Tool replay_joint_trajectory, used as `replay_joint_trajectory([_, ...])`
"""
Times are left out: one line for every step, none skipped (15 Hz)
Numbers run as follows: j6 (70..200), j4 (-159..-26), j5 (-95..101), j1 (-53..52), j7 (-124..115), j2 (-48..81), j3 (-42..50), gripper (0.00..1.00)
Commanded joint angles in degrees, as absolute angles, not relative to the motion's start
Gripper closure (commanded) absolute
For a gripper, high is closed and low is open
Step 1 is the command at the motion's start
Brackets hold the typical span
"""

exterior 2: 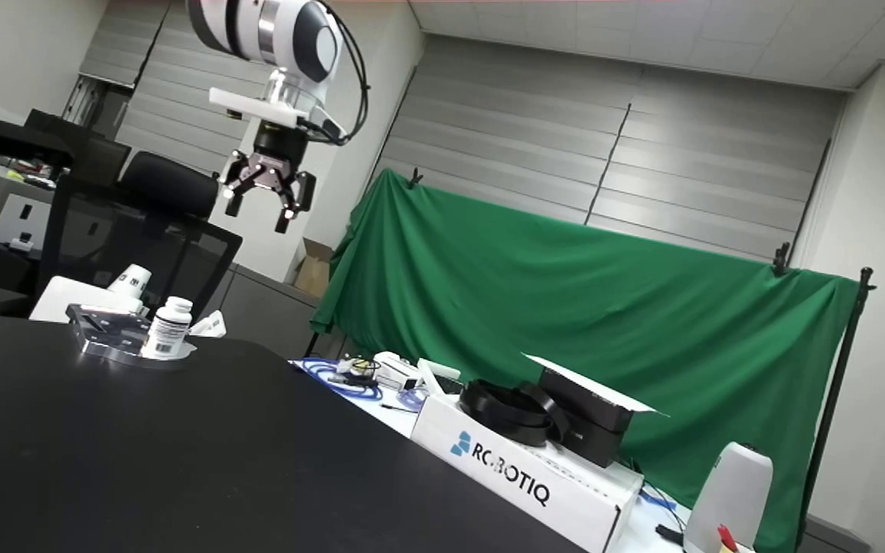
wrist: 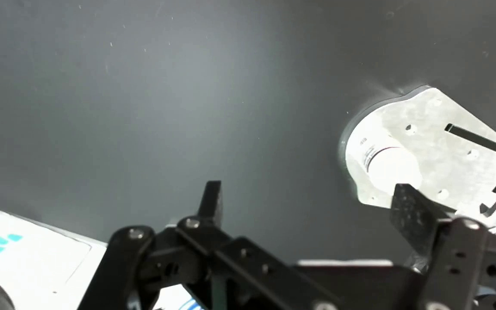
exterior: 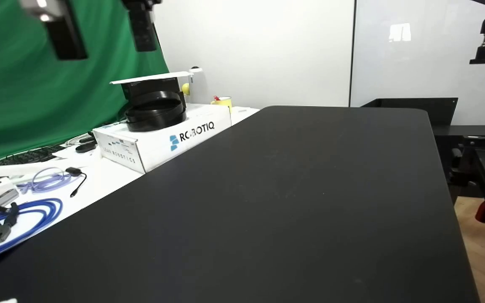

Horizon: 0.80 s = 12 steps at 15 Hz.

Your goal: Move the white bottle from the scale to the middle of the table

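The white bottle (exterior 2: 168, 330) stands upright on a flat silver metal plate (exterior 2: 116, 352) at the far end of the black table (exterior 2: 181, 453). In the wrist view the white bottle (wrist: 392, 168) is seen from above, on the rounded end of the plate (wrist: 437, 112). One fingertip overlaps its cap in the picture. My gripper (exterior 2: 258, 217) is open and empty, high above the table. It also shows open in the wrist view (wrist: 308, 186) and, blurred, at the top left of an exterior view (exterior: 108, 52). The bottle is out of sight in that exterior view.
A white lettered box (exterior: 183, 134) with black rings (exterior: 156, 113) on it stands along the table's edge on a white side surface. Blue cables (exterior: 49, 214) lie beside it. A white printed cup-like object (exterior 2: 131, 280) and a white object (exterior 2: 210, 325) are near the plate.
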State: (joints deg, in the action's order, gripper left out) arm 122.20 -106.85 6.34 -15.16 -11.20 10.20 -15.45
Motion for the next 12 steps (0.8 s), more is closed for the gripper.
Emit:
replay_joint_trajectory([119.01, -94.87, 11.77, -20.08, -9.63, 20.34, -15.97, 0.00])
replay_joint_trajectory([118.45, -92.57, 12.09, -21.31, -8.67, 22.43, -16.01, 0.00])
replay_joint_trajectory([116.26, -89.97, 11.27, -22.30, -7.79, 24.51, -16.07, 0.00])
replay_joint_trajectory([120.35, -96.90, 10.38, -21.78, -9.40, 19.83, -15.26, 0.00])
replay_joint_trajectory([119.31, -94.85, 10.35, -22.68, -8.81, 21.71, -15.26, 0.00])
replay_joint_trajectory([118.76, -93.32, 10.33, -23.21, -8.55, 23.05, -15.22, 0.00])
replay_joint_trajectory([118.37, -92.34, 10.31, -23.40, -8.30, 23.86, -15.17, 0.00])
replay_joint_trajectory([118.15, -91.84, 10.29, -23.35, -8.00, 24.19, -15.11, 0.00])
replay_joint_trajectory([118.03, -91.64, 10.29, -23.25, -7.75, 24.22, -15.08, 0.00])
replay_joint_trajectory([117.93, -91.45, 10.29, -23.18, -7.61, 24.22, -15.07, 0.00])
replay_joint_trajectory([117.82, -91.29, 10.29, -23.16, -7.57, 24.23, -15.07, 0.00])
replay_joint_trajectory([117.76, -91.21, 10.29, -23.17, -7.57, 24.23, -15.07, 0.00])
